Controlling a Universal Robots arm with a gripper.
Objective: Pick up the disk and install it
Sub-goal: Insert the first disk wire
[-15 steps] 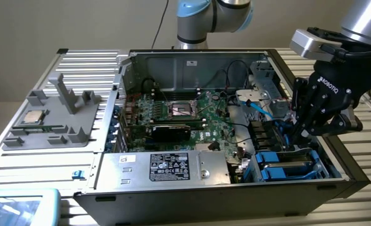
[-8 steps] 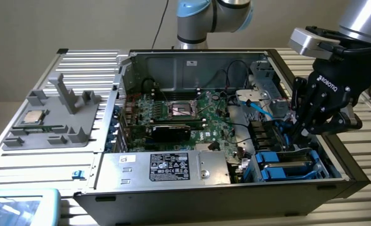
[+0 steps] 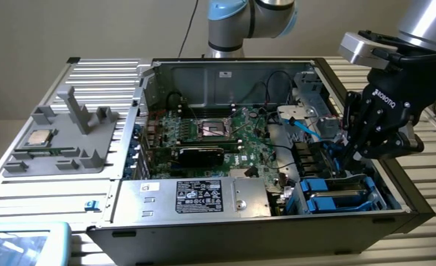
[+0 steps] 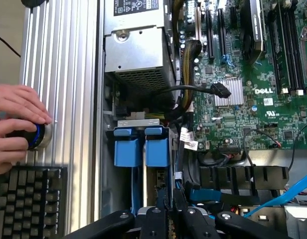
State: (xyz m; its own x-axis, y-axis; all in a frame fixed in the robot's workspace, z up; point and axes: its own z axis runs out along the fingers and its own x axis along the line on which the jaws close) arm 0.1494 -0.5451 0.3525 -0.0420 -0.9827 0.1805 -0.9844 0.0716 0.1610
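The disk (image 3: 336, 195) sits edge-up in the drive bay at the near corner of the open PC case (image 3: 225, 66), on the exterior view's right; its bright blue carrier tabs (image 4: 142, 149) show clearly. My black gripper (image 3: 345, 166) reaches down into the case just above and behind the disk. In the wrist view its fingers (image 4: 172, 201) stand close together beside the blue carrier, among cables. I see nothing clearly pinched between them.
A silver power supply box (image 3: 195, 197) lies beside the bay, with the green motherboard (image 3: 218, 133) beyond. A blue cable (image 3: 306, 127) crosses near the gripper. A grey tray holds a CPU chip (image 3: 39, 137). A person's hands (image 4: 14, 119) rest on a knob above a keyboard (image 4: 29, 199).
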